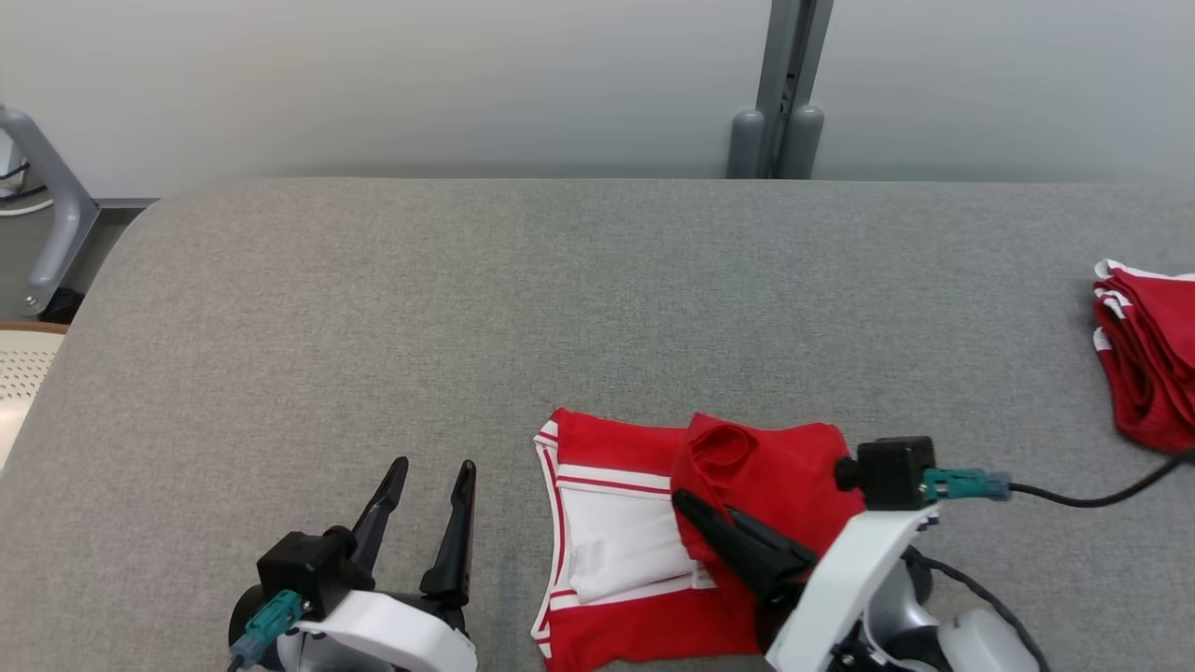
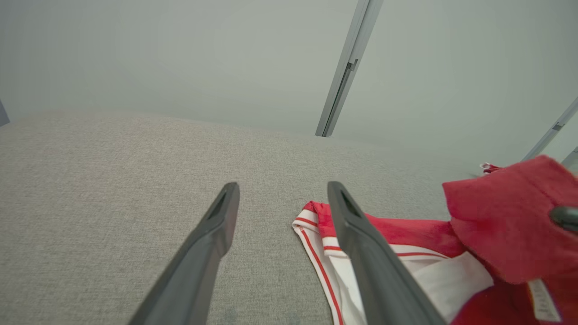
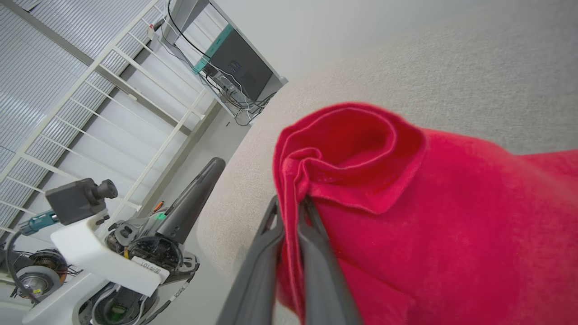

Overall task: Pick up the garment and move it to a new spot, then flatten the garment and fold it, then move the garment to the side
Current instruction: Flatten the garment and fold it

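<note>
The bench (image 1: 373, 327) was a wide slab covered in grey woven fabric, with a rounded corner at the upper left of the head view. A red garment (image 1: 616, 523) with white panels and striped trim lay on it at lower centre, partly doubled over itself. A stack of folded red clothes (image 1: 1153, 355) sat at the right edge, well apart.

Lighting bright, even, diffuse, probably from overhead; shadows faint. Head view sharp. Left wrist view softer: left gripper (image 2: 283, 185) blurs toward 6 o'clock, garment (image 2: 505, 216) out of focus at 3 o'clock.
</note>
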Controlling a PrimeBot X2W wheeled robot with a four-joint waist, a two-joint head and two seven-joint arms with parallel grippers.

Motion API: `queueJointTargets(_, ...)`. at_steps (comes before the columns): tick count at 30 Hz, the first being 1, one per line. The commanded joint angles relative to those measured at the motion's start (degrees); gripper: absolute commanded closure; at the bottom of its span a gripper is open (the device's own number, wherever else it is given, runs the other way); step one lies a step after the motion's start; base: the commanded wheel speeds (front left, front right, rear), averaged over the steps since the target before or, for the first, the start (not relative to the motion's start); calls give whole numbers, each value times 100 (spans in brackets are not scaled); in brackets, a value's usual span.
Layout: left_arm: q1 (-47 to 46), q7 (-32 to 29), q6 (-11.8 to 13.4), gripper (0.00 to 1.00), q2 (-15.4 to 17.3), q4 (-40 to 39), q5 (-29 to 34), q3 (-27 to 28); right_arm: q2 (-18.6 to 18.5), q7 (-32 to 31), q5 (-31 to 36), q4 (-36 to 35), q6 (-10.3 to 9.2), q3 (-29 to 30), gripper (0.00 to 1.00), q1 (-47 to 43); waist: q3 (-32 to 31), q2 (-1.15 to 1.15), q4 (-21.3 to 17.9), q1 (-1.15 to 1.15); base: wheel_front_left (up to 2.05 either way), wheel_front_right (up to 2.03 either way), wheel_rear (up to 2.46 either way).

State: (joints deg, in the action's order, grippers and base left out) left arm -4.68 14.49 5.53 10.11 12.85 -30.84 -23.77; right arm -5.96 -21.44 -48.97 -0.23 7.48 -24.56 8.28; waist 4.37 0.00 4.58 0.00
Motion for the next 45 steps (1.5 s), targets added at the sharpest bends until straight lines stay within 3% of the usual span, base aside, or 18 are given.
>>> queueJointTargets(1,-100,26,-37,0,2,12,4,-1,40,101,39,148,3,-88,100,130,9,0,36,0,0,0,0)
queueJointTargets(14,-265,51,-100,0,-96,108,29,-32,286,694,98,1600,3,-900,98,1019,119,0,206,0,0,0,0)
queueJointTargets(15,-275,54,-101,0,-104,119,32,-32,289,726,71,1686,3,-957,89,1072,122,0,215,0,0,0,0)
queueJointTargets(18,-302,55,-117,0,-126,148,37,-35,293,861,-113,1903,3,-1178,45,1224,125,0,244,0,0,0,0)
queueJointTargets(19,-310,57,-126,0,-132,157,42,-36,293,901,-190,1963,3,-1257,0,1270,125,0,252,0,0,0,0)
queueJointTargets(25,-324,63,-157,0,-164,203,66,-42,291,1265,-609,2141,3,-1631,0,1574,125,0,288,0,0,0,0)
queueJointTargets(30,-322,67,-178,0,-175,214,73,-30,289,1619,-630,2206,3,-1598,0,1712,123,0,270,0,0,0,0)
queueJointTargets(37,-297,68,-188,0,-175,198,116,-32,216,2253,-188,2343,3,-1105,0,1741,109,0,168,0,0,0,0)
queueJointTargets(45,-356,69,-167,0,-175,177,205,-112,-106,3272,920,2233,3,-68,0,1426,83,0,22,0,0,0,0)
